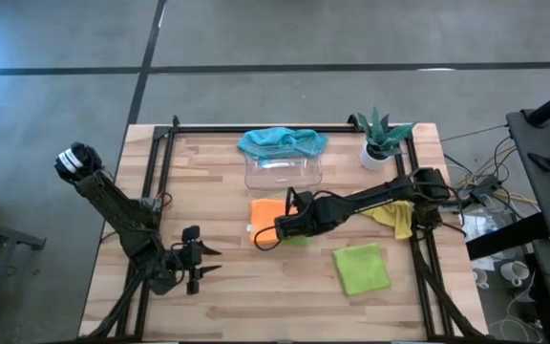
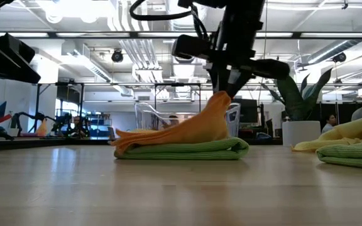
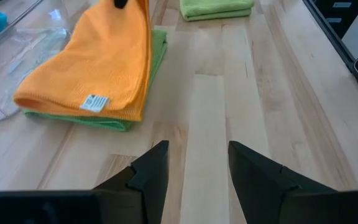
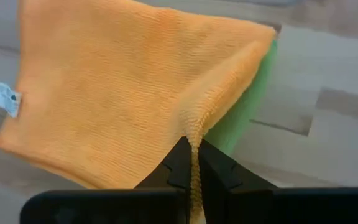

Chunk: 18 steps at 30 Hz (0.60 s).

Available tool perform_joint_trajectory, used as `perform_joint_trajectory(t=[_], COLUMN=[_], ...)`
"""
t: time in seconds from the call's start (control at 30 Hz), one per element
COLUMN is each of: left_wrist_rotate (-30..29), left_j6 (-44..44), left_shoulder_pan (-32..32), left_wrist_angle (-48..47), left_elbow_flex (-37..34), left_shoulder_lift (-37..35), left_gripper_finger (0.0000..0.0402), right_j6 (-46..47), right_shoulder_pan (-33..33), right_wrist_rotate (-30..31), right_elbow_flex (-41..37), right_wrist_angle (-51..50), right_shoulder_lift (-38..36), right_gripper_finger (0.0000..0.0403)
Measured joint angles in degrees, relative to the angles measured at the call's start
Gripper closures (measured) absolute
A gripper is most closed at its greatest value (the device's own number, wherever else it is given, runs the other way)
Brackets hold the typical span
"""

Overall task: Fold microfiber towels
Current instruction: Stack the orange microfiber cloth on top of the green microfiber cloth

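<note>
With its fingers pinched tight on an edge of the orange towel point(image 1: 267, 212), which lies on a folded green towel point(image 2: 187, 150) just before the clear tray point(image 1: 283, 171), the right gripper point(image 1: 282, 226) should carry that edge squarely across, while the left gripper point(image 1: 199, 260), parted and empty, waits well left of the tray.

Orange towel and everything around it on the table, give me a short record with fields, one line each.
orange towel: lies on a lime green towel, one edge pinched up
right gripper: fingers shut on the orange towel's edge
left gripper: fingers open, empty, waiting at the table's near left
second green towel: folded, lying apart
yellow towel: bunched under the right arm
teal towel: draped over the clear tray
</note>
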Motion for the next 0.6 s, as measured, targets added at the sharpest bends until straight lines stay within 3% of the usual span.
perform_joint_trajectory(t=[0.4,0.6], left_wrist_rotate=[-0.02,-0.01], left_j6=[-0.39,-0.39], left_shoulder_pan=[0.00,0.01], left_wrist_angle=[0.05,0.05], left_elbow_flex=[0.00,-0.02], left_shoulder_lift=[0.00,0.00], left_gripper_finger=[0.0251,0.0251], right_j6=[2.71,-0.16], right_shoulder_pan=[0.47,0.51], right_wrist_rotate=[-0.37,-3.31], right_elbow_flex=[-3.04,-3.06], right_wrist_angle=[0.81,1.92], right_shoulder_lift=[1.37,4.00], right_gripper_finger=[0.0386,0.0335])
